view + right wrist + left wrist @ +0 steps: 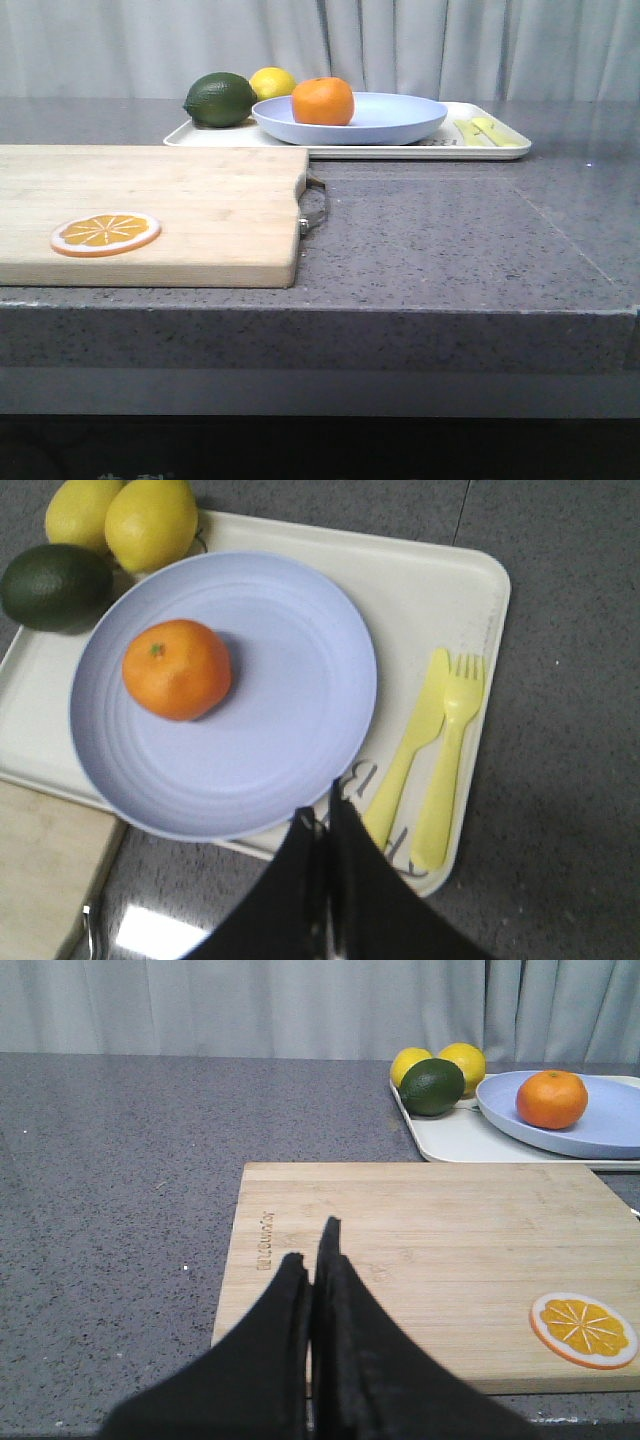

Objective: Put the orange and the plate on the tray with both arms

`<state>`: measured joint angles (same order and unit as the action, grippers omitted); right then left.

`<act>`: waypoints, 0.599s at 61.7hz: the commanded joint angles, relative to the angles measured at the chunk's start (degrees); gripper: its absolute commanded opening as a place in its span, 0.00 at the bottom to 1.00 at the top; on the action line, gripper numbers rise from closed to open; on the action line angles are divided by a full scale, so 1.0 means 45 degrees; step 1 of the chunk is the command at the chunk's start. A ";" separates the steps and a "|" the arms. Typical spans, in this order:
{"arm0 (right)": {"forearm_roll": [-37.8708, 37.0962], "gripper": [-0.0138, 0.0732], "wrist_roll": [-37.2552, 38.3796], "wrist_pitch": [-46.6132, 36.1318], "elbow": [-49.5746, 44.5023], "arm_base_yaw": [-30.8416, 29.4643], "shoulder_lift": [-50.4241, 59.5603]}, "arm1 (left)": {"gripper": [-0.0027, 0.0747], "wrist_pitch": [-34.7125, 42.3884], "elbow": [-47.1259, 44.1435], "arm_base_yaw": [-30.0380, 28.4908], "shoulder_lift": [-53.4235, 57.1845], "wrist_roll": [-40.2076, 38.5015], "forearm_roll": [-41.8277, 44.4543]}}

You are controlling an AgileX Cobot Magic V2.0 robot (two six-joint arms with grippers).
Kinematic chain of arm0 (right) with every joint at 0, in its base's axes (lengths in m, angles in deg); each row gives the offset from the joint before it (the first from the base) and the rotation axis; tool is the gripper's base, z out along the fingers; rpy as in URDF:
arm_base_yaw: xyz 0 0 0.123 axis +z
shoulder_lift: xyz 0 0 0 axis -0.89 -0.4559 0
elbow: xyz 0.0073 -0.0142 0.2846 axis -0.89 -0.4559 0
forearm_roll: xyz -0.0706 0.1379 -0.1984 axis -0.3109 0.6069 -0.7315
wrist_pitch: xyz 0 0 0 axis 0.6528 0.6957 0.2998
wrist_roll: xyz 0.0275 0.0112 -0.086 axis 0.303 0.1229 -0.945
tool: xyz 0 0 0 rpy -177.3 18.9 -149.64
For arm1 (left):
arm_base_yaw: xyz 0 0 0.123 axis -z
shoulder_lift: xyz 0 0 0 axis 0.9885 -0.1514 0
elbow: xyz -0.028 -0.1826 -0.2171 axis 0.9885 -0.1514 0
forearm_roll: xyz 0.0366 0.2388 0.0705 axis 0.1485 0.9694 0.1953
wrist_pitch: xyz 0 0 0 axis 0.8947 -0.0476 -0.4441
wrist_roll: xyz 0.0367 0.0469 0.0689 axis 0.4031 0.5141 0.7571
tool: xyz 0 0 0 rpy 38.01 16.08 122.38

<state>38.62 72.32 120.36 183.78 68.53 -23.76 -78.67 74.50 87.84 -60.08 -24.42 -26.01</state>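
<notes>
The orange (323,101) sits on the pale lavender-blue plate (400,125), and the plate lies on the cream tray (490,150) at the back of the counter. The right wrist view shows the orange (177,669) left of centre on the plate (290,710) on the tray (470,590). The left wrist view shows the orange (552,1099), the plate (610,1130) and the tray (455,1140) at the far right. My left gripper (311,1250) is shut and empty above the wooden board. My right gripper (322,808) is shut and empty above the plate's near rim. Only my right gripper's fingers show in the front view.
A wooden cutting board (180,210) with a metal handle (316,210) lies at front left, an orange slice (105,233) on it. A dark green lime (220,99) and lemons (272,82) sit at the tray's left end. A yellow knife (410,750) and fork (450,770) lie at the tray's right end.
</notes>
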 commanded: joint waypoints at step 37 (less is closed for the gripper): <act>-0.0871 0.03 -0.2407 -0.3288 -1.3756 0.0002 0.8984 | 0.01 0.1058 0.0327 -0.0040 -0.0166 -0.0107 -0.0094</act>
<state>34.74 63.10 113.29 127.29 68.64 10.20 -78.67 74.50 87.84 -60.08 -24.42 -26.01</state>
